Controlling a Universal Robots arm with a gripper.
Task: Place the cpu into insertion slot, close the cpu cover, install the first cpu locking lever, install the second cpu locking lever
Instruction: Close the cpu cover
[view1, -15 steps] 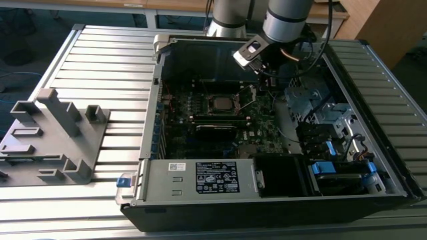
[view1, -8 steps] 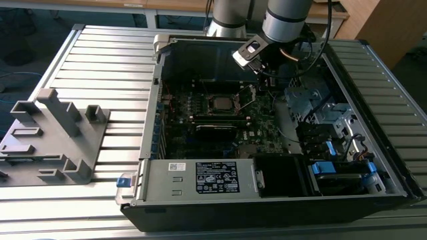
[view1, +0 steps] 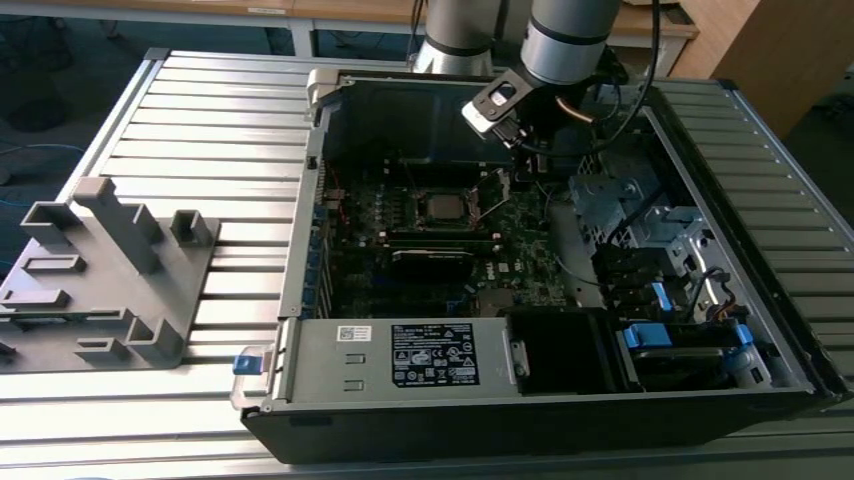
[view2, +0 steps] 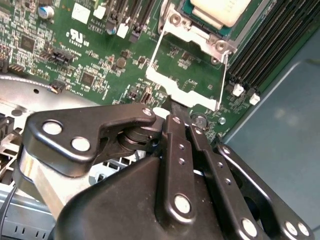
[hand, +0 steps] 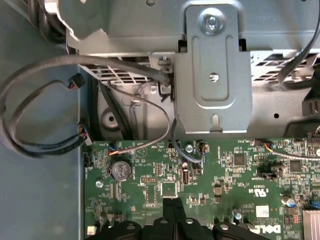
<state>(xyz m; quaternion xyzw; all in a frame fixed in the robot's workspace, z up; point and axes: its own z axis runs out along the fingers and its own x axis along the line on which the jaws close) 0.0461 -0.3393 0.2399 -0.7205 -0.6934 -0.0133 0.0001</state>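
Note:
The cpu (view1: 441, 206) (view2: 220, 10), with its dull silver top, sits in the insertion slot (view2: 176, 21) in the middle of the motherboard. The cpu cover (view2: 186, 94), a thin silver frame with an open window, is swung open off the socket. Its free edge lies towards my gripper (view2: 170, 107). The gripper is shut, and its black fingertips (hand: 172, 204) are together right at that free edge. I cannot tell whether they touch it. In the exterior view the gripper (view1: 523, 172) hangs just to the socket's right. A thin wire lever (view1: 497, 207) slants up beside the socket.
Long black memory slots (view2: 265, 45) run beside the socket. A grey metal bracket (hand: 212, 65) and looped cables (hand: 40, 115) stand past the board's edge. The power supply (view1: 400, 355) fills the case front. A grey fixture (view1: 107, 270) stands on the table at the exterior view's left.

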